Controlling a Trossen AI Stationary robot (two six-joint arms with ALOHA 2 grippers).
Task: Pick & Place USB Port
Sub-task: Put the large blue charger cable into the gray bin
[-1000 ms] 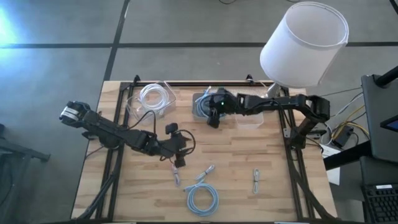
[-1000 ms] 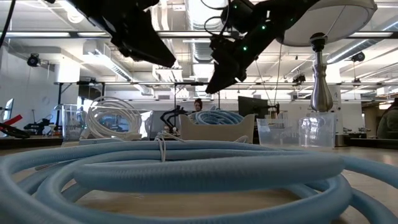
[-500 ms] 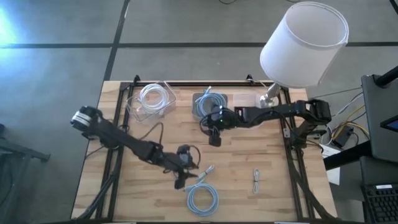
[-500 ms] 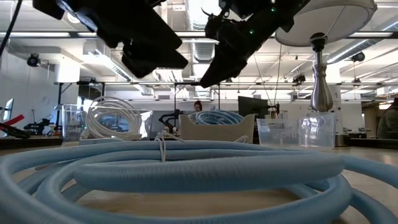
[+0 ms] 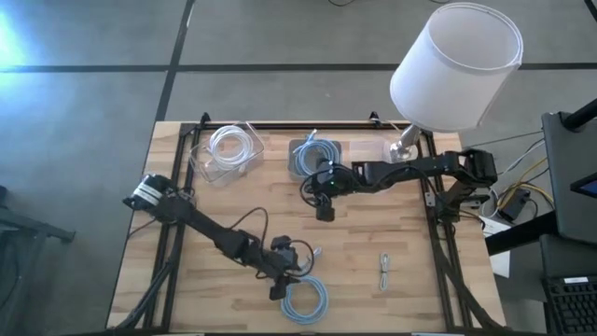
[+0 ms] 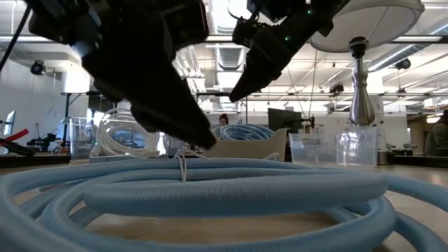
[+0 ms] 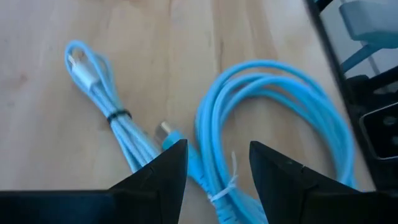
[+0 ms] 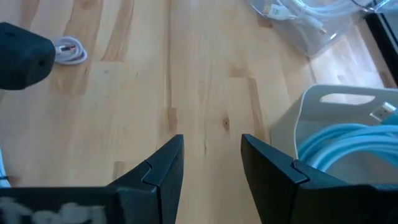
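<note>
- The left gripper (image 7: 211,163) hangs low over the big coil of light blue cable (image 7: 280,124), at the near edge of the wooden table (image 5: 215,210). Its fingers are spread and hold nothing.
- The cable's plug tip (image 7: 165,130) sits just outside the left finger. A thin tied light blue cable (image 7: 106,93) lies just beside it.
- To do it well, I think it should go straight down and pinch only the plug end.
- The right gripper (image 8: 211,168) waits near the white bin of blue cable (image 8: 342,124), fingers apart and empty.
</note>
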